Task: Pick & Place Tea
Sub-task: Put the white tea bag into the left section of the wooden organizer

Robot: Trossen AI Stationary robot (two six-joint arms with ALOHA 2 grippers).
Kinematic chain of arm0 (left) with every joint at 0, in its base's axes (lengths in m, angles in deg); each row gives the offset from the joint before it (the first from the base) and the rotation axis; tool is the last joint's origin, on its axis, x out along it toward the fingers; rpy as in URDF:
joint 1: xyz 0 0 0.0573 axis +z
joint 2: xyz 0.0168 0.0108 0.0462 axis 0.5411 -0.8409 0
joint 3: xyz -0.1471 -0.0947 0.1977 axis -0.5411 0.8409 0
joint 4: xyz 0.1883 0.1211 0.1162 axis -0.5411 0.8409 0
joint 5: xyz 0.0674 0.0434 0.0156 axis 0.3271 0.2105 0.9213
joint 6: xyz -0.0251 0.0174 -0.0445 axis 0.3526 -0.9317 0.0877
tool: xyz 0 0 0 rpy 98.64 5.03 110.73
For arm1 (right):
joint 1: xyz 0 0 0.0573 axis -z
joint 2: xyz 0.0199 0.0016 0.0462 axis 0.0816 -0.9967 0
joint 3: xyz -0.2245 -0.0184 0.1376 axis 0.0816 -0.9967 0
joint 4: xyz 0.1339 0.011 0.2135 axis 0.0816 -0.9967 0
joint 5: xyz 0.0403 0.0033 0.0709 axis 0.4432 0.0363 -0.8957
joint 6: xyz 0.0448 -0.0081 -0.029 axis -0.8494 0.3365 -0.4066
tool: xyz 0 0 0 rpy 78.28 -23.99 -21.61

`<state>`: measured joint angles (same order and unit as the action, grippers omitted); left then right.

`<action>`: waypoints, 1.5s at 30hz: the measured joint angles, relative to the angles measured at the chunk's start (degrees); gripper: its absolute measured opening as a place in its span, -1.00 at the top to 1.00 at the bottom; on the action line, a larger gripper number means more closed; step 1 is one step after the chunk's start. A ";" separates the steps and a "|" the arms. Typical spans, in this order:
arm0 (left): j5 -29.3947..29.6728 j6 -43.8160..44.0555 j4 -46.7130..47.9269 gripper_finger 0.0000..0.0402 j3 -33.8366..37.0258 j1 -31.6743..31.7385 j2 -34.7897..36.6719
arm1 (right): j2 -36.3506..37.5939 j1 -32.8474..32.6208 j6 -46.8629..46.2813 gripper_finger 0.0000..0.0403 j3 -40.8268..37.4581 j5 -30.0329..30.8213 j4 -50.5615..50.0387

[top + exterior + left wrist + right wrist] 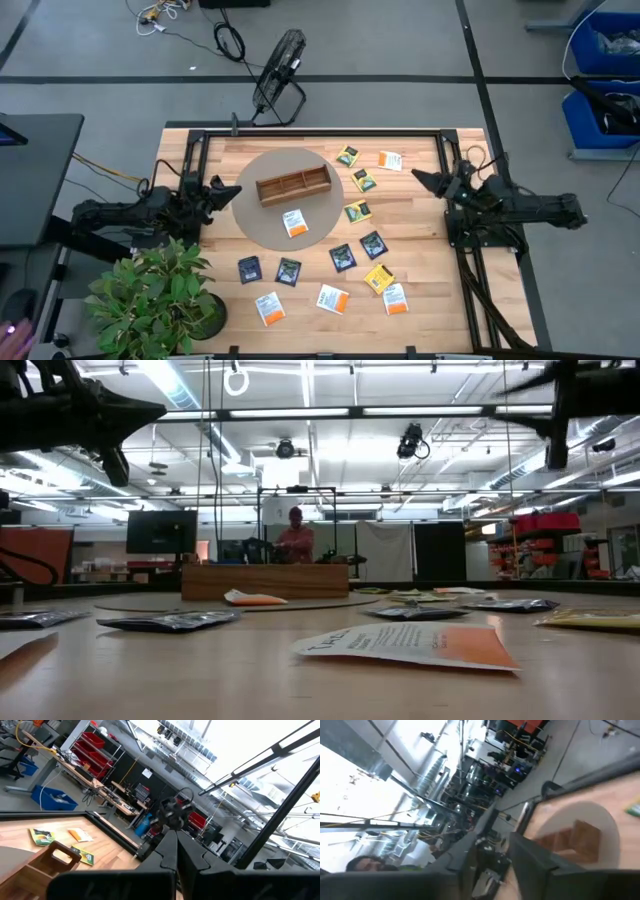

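Observation:
Several small square tea packets lie flat on the wooden table: white-and-orange ones (332, 298), dark ones (342, 257) and green-yellow ones (357, 211). One white-and-orange packet (294, 223) lies on the round grey mat (255, 222), just in front of the wooden three-compartment tray (293, 187). My left gripper (235, 193) hangs shut above the mat's left edge, holding nothing; its fingers (176, 852) are together. My right gripper (420, 177) hovers open over the table's right part, nothing between its fingers (530, 855), with packets off to its left.
A potted plant (150, 300) stands at the near left corner. A black frame (320, 131) runs along the table's far and side edges. A fan (278, 75) sits on the floor beyond the far edge. A person (295, 535) is in the room behind.

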<state>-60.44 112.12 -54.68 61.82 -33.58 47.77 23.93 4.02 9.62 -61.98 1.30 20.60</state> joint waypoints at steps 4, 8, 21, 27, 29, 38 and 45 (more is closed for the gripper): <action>0.01 0.04 0.00 0.99 0.00 0.00 0.00 | -8.73 0.12 6.88 -0.08 9.71 2.31 -8.77; 0.02 1.90 -0.02 0.99 0.00 -0.01 0.00 | -19.99 2.27 4.29 -0.32 18.04 5.79 -24.83; -0.17 5.96 -0.39 0.99 0.00 -0.02 0.00 | -49.24 20.95 -1.40 -0.41 29.75 -6.01 -34.84; -0.17 5.62 -1.71 0.99 -0.02 -0.01 0.00 | -52.86 30.95 -0.34 -0.48 29.55 -10.88 -37.76; -0.17 5.53 -1.69 0.99 -0.01 -0.02 -0.02 | -53.99 33.95 1.51 -0.49 29.06 -11.53 -34.96; -0.17 5.50 -1.79 0.99 -0.01 -0.02 0.00 | -65.39 43.51 5.69 -0.49 25.65 -21.38 -29.06; -0.09 5.53 -1.79 0.99 -0.02 -0.01 0.00 | -73.08 46.53 9.30 -0.49 25.65 -19.76 -26.26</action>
<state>-60.53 117.65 -56.47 61.80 -33.59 47.77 -49.16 50.54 18.91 -36.34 -18.46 -5.65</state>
